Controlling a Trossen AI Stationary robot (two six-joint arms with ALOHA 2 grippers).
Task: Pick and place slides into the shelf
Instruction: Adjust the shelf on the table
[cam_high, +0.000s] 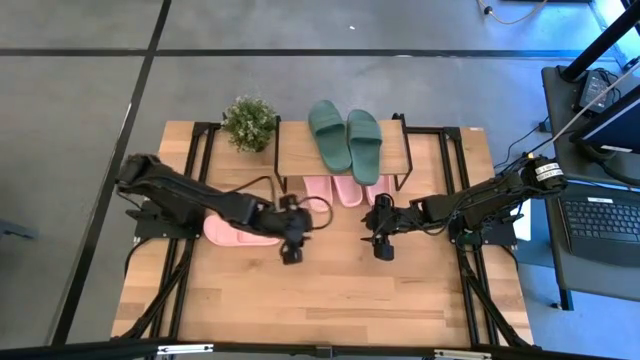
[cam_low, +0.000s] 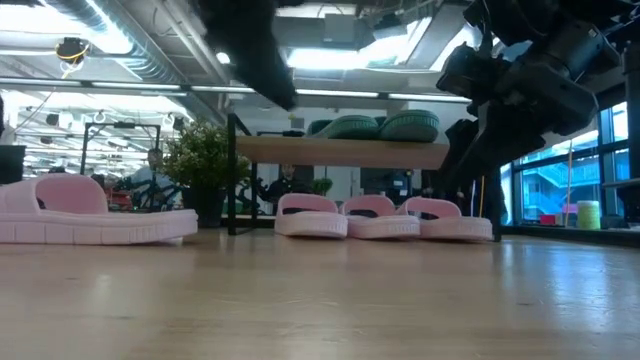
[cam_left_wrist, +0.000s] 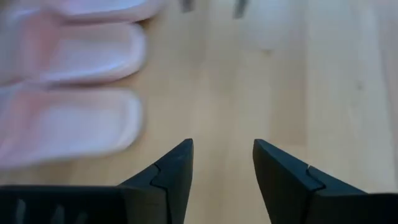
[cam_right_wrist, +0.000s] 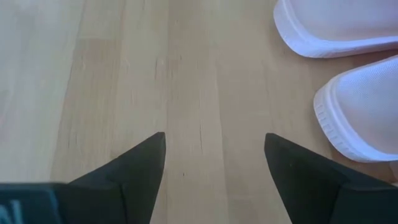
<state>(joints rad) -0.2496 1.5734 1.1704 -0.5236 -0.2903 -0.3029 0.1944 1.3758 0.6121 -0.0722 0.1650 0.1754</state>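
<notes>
High view: green slides (cam_high: 346, 137) atop shelf (cam_high: 295, 150), both pincers empty

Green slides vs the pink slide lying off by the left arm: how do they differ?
The green slides lie as a pair on the shelf top board; the pink slide lies alone on the table, outside the shelf, partly under the left arm. Colour: dark green against light pink. In the high view the green slides run front to back, the pink slide runs crosswise. Both are one-strap slides, and no gripper holds either.
</notes>
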